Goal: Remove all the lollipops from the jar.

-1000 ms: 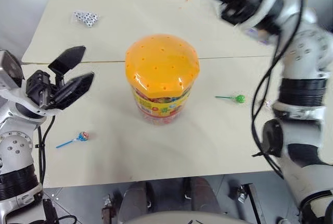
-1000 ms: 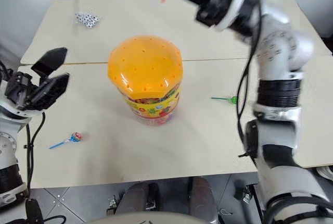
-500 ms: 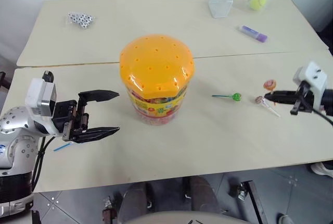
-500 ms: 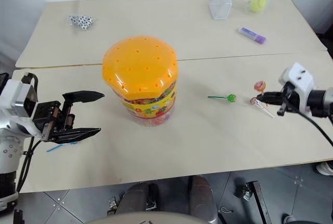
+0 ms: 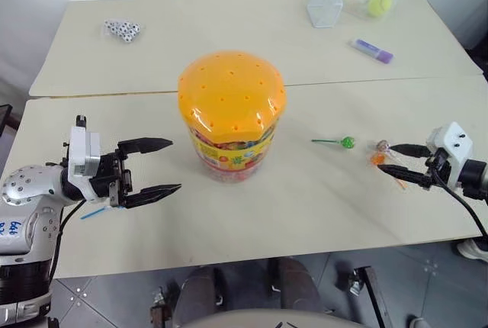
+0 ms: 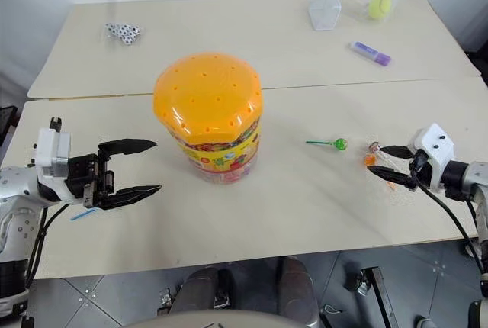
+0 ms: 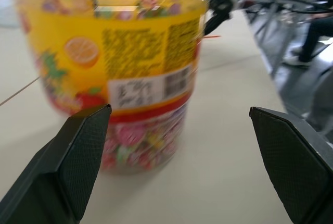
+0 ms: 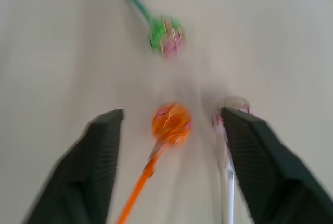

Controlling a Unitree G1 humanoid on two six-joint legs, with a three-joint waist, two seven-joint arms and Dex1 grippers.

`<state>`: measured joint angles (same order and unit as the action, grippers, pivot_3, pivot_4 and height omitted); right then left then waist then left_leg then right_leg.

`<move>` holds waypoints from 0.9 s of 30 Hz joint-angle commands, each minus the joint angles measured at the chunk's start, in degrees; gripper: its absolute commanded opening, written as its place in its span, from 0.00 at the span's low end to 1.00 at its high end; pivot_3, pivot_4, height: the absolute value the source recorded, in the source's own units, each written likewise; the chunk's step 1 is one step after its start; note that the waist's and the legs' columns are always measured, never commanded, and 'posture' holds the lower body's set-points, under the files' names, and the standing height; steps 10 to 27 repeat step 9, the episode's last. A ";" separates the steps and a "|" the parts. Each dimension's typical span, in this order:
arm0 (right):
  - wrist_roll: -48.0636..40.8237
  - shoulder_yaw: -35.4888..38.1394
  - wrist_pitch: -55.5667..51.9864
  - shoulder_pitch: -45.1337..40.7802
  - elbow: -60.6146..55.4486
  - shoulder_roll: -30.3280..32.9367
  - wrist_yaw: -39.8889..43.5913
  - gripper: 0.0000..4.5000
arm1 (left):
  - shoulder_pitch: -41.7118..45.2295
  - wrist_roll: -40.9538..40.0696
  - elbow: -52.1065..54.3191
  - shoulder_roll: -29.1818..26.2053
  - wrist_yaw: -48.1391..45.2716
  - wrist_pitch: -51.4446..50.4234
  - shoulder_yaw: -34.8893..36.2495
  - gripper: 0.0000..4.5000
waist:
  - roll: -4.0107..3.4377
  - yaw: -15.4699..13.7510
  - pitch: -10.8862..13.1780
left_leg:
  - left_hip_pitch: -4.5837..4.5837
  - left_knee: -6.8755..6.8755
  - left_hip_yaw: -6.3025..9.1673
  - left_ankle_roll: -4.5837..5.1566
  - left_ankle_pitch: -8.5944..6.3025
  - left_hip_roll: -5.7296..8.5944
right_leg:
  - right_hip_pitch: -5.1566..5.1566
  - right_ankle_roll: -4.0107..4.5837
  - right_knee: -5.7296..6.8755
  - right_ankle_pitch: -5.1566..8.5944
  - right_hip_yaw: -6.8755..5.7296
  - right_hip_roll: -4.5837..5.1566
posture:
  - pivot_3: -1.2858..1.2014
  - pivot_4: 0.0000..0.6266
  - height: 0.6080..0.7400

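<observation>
— Standing mid-bench: jar (image 5: 232, 114), orange domed lid on, label facing front. Lying out on the bench already: green lollipop (image 5: 347, 143) to its right, orange lollipop (image 8: 171, 121) and pink-silver lollipop (image 8: 231, 113) just beyond, blue lollipop (image 6: 81, 212) by the left arm, mostly hidden.

— Position of the orange one against the right gripper (image 8: 169, 146)?

— Resting on the bench between the parted fingers, touching neither as far as visible, stick trailing back toward the wrist. Pink-silver one lying just beside one finger (image 8: 260, 156). Gripper standing open, holding nothing.

— And the left gripper (image 5: 156, 166)?

— Hanging wide open, empty, pointing level at the jar's left side, well short of contact. In the wrist view, jar sitting off to the left, partly behind the left finger.

— Doing this step well?

— Probably drawing the right gripper straight back, avoiding nudging the pink-silver head or dragging the orange stick. Then, judging by the pose, sliding the left gripper in level around the jar's lower body for bracing, staying clear of the blue one underneath.

— Risk?

— Likely tipping the tall jar by pushing high.
</observation>
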<state>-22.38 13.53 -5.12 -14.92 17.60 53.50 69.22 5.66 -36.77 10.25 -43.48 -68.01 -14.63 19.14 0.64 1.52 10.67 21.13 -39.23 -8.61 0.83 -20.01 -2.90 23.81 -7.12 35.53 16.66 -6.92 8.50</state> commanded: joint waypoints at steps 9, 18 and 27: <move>-3.23 -9.43 10.31 -2.50 -17.07 -13.90 5.62 0.99 | -13.41 10.36 2.47 3.28 14.43 5.88 6.52 1.00 | 0.01 -0.06 0.00 | -0.02 0.02 0.11 0.02 -0.13 -0.12 | 0.01 0.02 0.09 -0.02 -0.12 0.05 | 0.52 0.24 1.00; -3.23 -9.43 10.31 -2.50 -17.07 -13.90 5.62 0.99 | -13.41 10.36 2.47 3.28 14.43 5.88 6.52 1.00 | 0.01 -0.06 0.00 | -0.02 0.02 0.11 0.02 -0.13 -0.12 | 0.01 0.02 0.09 -0.02 -0.12 0.05 | 0.52 0.24 1.00; -3.23 -9.43 10.31 -2.50 -17.07 -13.90 5.62 0.99 | -13.41 10.36 2.47 3.28 14.43 5.88 6.52 1.00 | 0.01 -0.06 0.00 | -0.02 0.02 0.11 0.02 -0.13 -0.12 | 0.01 0.02 0.09 -0.02 -0.12 0.05 | 0.52 0.24 1.00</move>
